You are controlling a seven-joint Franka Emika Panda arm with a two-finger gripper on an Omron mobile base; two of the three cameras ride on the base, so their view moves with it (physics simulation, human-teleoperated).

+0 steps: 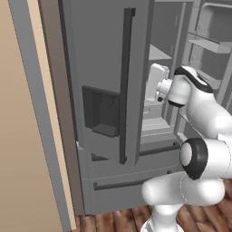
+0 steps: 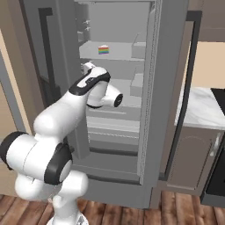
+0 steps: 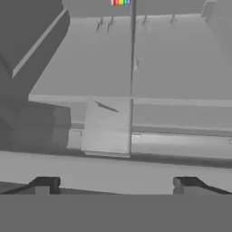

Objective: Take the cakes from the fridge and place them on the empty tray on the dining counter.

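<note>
The grey fridge (image 1: pixel 99 54) stands with its left door partly open and its right door (image 2: pixel 169 66) swung open. One rainbow-layered cake (image 2: pixel 103 49) with white frosting sits on an upper shelf inside, and its coloured edge shows at the top of the hand view (image 3: pixel 120 2). My arm reaches into the open compartment, with the white hand (image 1: pixel 156 81) at mid-shelf height, below and short of the cake. My gripper (image 3: pixel 115 185) is open with nothing between its fingertips (image 3: pixel 45 183), facing the grey shelves. The tray and the dining counter are out of view.
Grey shelves and door bins (image 1: pixel 213 45) line the fridge interior. The partly open left door carries a dark dispenser recess (image 1: pixel 102 111) and a long handle (image 1: pixel 126 86). Drawers (image 1: pixel 131 181) sit below. A white-topped cabinet counter (image 2: pixel 200 110) stands right of the fridge.
</note>
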